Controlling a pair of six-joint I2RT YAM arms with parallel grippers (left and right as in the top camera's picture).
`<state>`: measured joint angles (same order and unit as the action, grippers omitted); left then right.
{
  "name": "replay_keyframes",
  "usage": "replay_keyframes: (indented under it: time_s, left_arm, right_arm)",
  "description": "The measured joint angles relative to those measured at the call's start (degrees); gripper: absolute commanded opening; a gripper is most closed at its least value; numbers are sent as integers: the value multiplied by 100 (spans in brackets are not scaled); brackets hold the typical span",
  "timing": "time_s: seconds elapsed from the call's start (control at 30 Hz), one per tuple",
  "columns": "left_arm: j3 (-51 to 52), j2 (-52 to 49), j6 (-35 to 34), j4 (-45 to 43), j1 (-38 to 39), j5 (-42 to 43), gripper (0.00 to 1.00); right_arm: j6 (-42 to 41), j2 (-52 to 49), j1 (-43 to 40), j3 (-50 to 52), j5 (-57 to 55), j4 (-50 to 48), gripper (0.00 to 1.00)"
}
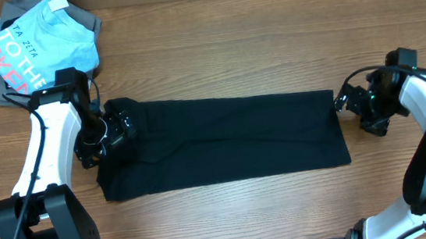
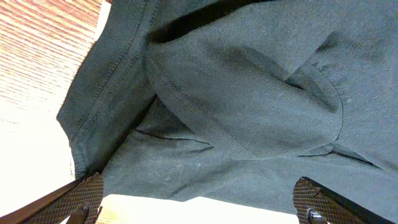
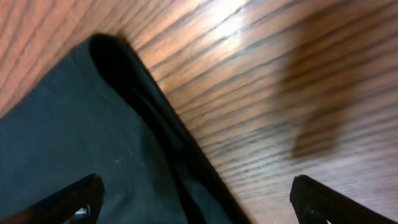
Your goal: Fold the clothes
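Observation:
The black shirt [image 1: 223, 142] lies on the table folded into a long band running left to right. My left gripper [image 1: 116, 129] is open over its bunched left end; in the left wrist view the fingers [image 2: 199, 205] spread wide above seamed, rumpled fabric [image 2: 249, 106]. My right gripper [image 1: 346, 103] is open at the shirt's right edge; in the right wrist view its fingers [image 3: 199, 205] straddle the layered shirt edge [image 3: 155, 124], one finger over fabric, the other over wood. No white tag shows.
A light blue tee with pink and white lettering [image 1: 41, 42] lies on grey folded garments [image 1: 90, 21] at the far left corner. Bare wooden tabletop [image 1: 253, 45] surrounds the shirt.

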<state>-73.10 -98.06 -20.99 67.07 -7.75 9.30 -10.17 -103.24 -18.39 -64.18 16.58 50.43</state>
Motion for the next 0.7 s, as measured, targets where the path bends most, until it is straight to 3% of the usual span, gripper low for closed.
replay_keyframes:
  time_s: [0.17, 0.37, 0.53, 0.63, 0.7]
  left_arm:
    - [0, 0, 0, -17, 0, 13, 100]
    - [0, 0, 0, -50, 0, 13, 100]
    - [0, 0, 0, -48, 0, 13, 100]
    - [0, 0, 0, -48, 0, 13, 100]
    - [0, 0, 0, -48, 0, 15, 100]
  right_arm:
    - [129, 44, 0, 420, 229, -466, 99]
    - [175, 221, -24, 765, 599, -859, 87]
    - [203, 249, 90, 927, 861, -852, 67]
    - [120, 245, 212, 999, 951, -741, 41]
    - [70, 212, 247, 1054, 975, -640, 31]
